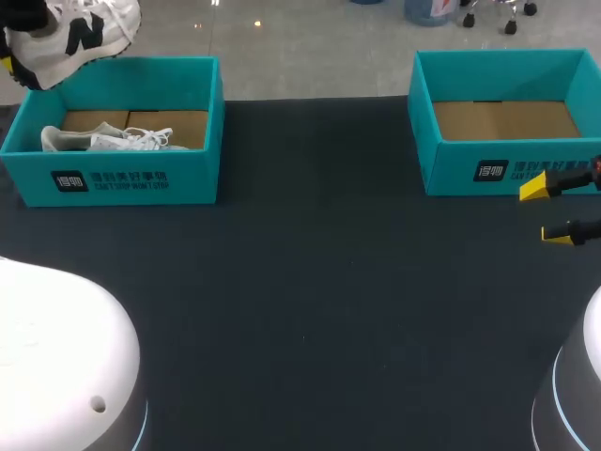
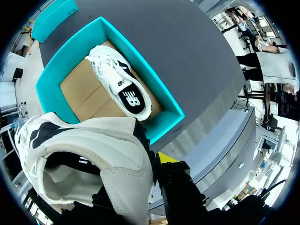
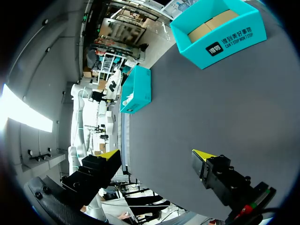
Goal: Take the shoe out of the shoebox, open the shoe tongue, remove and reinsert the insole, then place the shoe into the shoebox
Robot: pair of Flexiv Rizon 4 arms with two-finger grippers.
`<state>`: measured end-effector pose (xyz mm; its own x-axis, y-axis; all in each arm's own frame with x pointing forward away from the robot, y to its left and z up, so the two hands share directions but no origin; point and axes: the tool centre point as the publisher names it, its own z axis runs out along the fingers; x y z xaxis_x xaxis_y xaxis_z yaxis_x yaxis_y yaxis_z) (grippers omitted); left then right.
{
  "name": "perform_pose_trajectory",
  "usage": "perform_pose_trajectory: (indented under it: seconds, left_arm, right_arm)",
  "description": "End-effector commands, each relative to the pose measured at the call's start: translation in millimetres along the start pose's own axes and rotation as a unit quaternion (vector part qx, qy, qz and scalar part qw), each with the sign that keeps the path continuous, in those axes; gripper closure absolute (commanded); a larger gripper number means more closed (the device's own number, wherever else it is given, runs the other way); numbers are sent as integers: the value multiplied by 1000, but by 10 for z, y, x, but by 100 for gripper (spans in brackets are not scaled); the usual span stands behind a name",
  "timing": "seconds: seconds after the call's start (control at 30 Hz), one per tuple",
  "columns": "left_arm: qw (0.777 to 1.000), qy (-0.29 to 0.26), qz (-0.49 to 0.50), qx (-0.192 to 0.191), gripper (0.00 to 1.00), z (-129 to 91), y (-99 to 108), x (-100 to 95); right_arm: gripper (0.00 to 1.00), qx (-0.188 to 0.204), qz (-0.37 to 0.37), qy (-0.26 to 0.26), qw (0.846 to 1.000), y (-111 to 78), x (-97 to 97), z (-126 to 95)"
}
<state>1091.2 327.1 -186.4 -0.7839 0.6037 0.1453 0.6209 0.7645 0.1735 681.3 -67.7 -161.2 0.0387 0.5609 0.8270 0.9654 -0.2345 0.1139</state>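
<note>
Now, left gripper [image 2: 157,161] clamped on the shoe [image 1: 80,33], held high above the left shoebox [image 1: 122,180]; right gripper [image 1: 545,211] spread open over the counter [image 1: 310,310]. That collar-edge grip looks thin: one swing could drop it.

lifted shoe [image 1: 80,33]: white with black markings, in the air above far left corner of left shoebox [image 1: 122,178]. second shoe [image 1: 108,141], white, stands upright inside that teal box. matching right shoebox [image 1: 507,169] stands well apart.
</note>
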Motion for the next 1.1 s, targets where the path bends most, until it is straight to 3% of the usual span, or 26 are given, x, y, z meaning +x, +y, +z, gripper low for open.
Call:
perform_pose_trajectory:
  seconds: [0.03, 0.13, 0.3, 0.33, 0.37, 0.43, 0.47, 1.1]
  left_arm:
    - [994, -27, 107, -12, 100, -20, 16, 8]
    - [971, -45, 233, -26, 100, 0, 75, -34]
    - [944, -69, 322, -28, 100, 53, 261, -123]
    - [916, -92, 386, -55, 100, 39, 282, -110]
    - [908, -96, 404, -60, 100, 35, 297, -104]
    - [878, -98, 467, -47, 100, 5, 343, -124]
    - [890, -70, 446, -63, 100, -21, 353, -161]
    - [892, -70, 441, -71, 100, 33, 366, -221]
  right_arm:
    - [0, -1, 1, -2, 1000, -15, 4, 2]
    - [0, -1, 1, -2, 1000, -15, 4, 2]
    - [0, -1, 1, -2, 1000, -15, 4, 2]
    - [0, -1, 1, -2, 1000, -15, 4, 2]
    - [0, -1, 1, -2, 1000, -15, 4, 2]
    - [0, -1, 1, -2, 1000, -15, 4, 2]
    - [0, -1, 1, -2, 1000, -15, 4, 2]
    - [0, -1, 1, -2, 1000, -15, 4, 2]
